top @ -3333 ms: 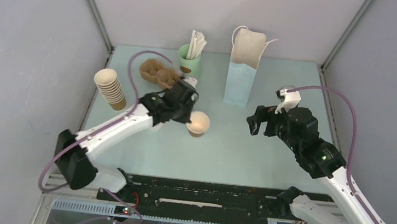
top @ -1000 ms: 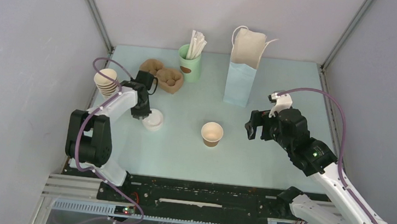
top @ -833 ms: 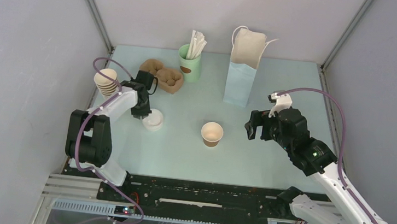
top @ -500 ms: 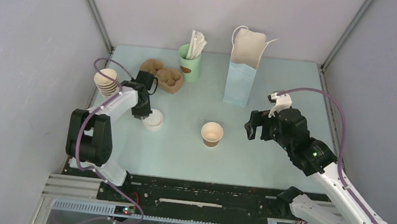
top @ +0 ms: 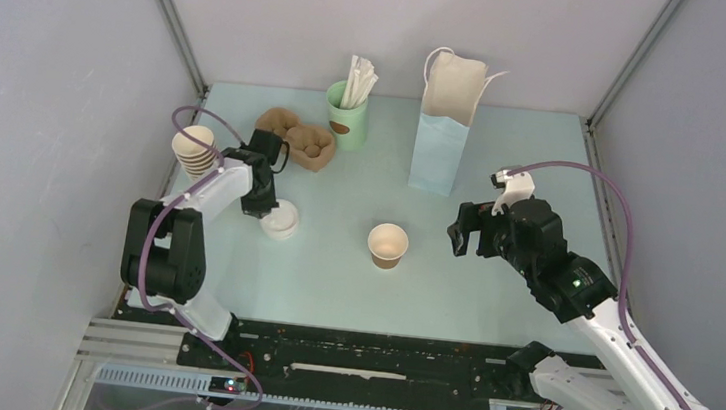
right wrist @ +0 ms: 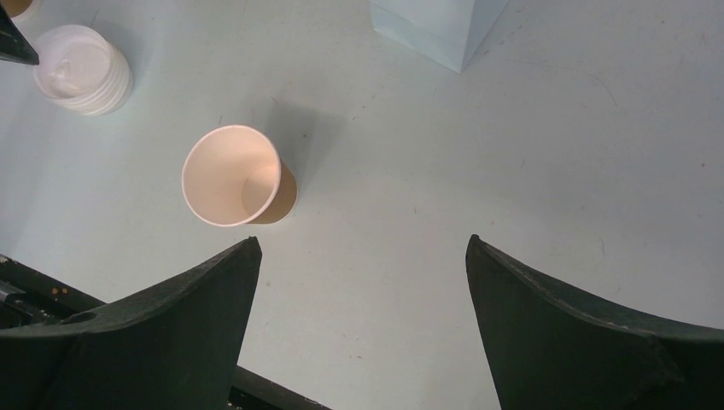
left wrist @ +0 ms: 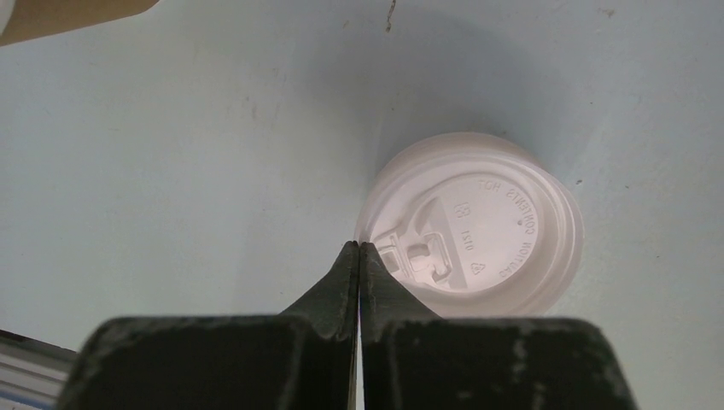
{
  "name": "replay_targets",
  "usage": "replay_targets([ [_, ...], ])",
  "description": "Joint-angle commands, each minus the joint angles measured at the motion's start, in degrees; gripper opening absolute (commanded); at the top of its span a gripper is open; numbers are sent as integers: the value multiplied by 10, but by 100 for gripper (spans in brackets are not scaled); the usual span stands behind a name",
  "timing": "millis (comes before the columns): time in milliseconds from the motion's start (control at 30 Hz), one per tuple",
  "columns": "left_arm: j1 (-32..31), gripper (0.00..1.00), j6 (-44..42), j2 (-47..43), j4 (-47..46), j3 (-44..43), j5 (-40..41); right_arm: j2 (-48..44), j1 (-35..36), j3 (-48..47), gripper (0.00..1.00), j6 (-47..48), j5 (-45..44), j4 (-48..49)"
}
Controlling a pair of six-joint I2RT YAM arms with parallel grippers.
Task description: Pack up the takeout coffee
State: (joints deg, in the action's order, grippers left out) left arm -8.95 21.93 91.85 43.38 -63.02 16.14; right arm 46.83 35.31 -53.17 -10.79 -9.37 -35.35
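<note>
A small brown paper cup point(top: 387, 245) stands open, with no lid on it, mid-table; it also shows in the right wrist view point(right wrist: 235, 177). A short stack of white plastic lids point(top: 280, 220) sits to its left. My left gripper point(top: 265, 211) is shut, its tips point(left wrist: 359, 248) at the left rim of the top lid point(left wrist: 478, 231). I cannot tell whether it pinches the rim. My right gripper point(top: 466, 237) hangs open and empty to the right of the cup, jaws wide apart point(right wrist: 361, 240). The pale blue paper bag point(top: 440, 142) stands open at the back.
A tilted stack of nested brown cups point(top: 200, 161) stands at the left edge. A brown pulp carrier point(top: 295, 138) and a mint-green cup with white sticks point(top: 347, 113) are at the back. The bag's base shows in the right wrist view point(right wrist: 440, 26).
Since 3.3 s ago my left gripper has let go of the brown cup, left it standing mid-table, and moved left to the lids. Nothing else has moved in the last second.
</note>
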Motion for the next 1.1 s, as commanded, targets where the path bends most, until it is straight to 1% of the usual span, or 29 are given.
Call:
replay_targets([
  [0,3,0,-7,-52,10,-34,2,-6,2,1,100,4,-3,13],
  [200,3,0,-7,-158,38,-33,-2,1,2,1,100,4,-3,17],
  [300,2,0,-21,-221,27,-18,-20,4,2,1,100,4,-4,19],
  [367,-1,0,-35,-267,6,-5,-57,5,2,1,100,5,0,20],
  [400,-1,0,-35,-292,-12,3,-90,6,1,0,100,3,6,20],
  [433,-1,0,-27,-319,-37,15,-137,7,1,-2,100,1,16,20],
  [467,-1,0,-9,-343,-66,26,-214,10,-1,-6,100,0,31,21],
  [533,-3,0,61,-379,-162,63,-354,14,-5,-16,100,-9,75,24],
  [567,-8,0,112,-388,-228,84,-408,15,-8,-19,100,-15,106,30],
  [600,-17,0,170,-397,-308,111,-455,16,-10,-21,100,-25,135,40],
  [633,-31,0,236,-402,-429,138,-488,15,-16,-23,100,-37,169,52],
  [700,-75,0,354,-391,-617,185,-517,13,-29,-24,100,-75,261,89],
  [767,-120,0,422,-362,-732,194,-534,12,-42,-24,100,-128,341,142],
  [900,-203,0,493,-298,-884,172,-549,17,-48,-24,100,-228,457,281],
  [1000,-218,0,538,-267,-959,171,-540,8,-60,-24,100,-277,495,342],
  [1067,-218,0,549,-252,-984,170,-542,-3,-64,-24,100,-282,499,348],
])
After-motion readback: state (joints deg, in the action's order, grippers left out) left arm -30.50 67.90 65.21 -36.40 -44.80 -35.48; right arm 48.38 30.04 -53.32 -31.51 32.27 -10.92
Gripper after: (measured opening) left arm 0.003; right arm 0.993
